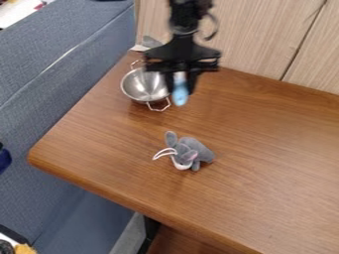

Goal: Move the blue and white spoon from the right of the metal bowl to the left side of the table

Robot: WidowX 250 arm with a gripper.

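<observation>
The gripper [181, 91] pinches a light-blue object [180, 95] lengthwise, tip down, likely for stable retention above the table [265, 158]; metal bowl [143, 86] at its 9 o'clock, grey plush toy [193, 148] at 6 o'clock

The black hand [180, 89] is blurred, and the robot arm [185, 15] above it is smeared too and cut off by the top edge. The light-blue object [180, 95] in its grip has its upper part hidden and is too blurred to identify. The hand hides part of the metal bowl's [140, 88] right side. Behind the bowl, a grey item [151, 41] is too indistinct to name. The small facial details of the grey plush toy [192, 149] cannot be made out. The right and bottom edges crop the tabletop [278, 163]; the left edge cuts off a dark-blue item [4, 158].
</observation>
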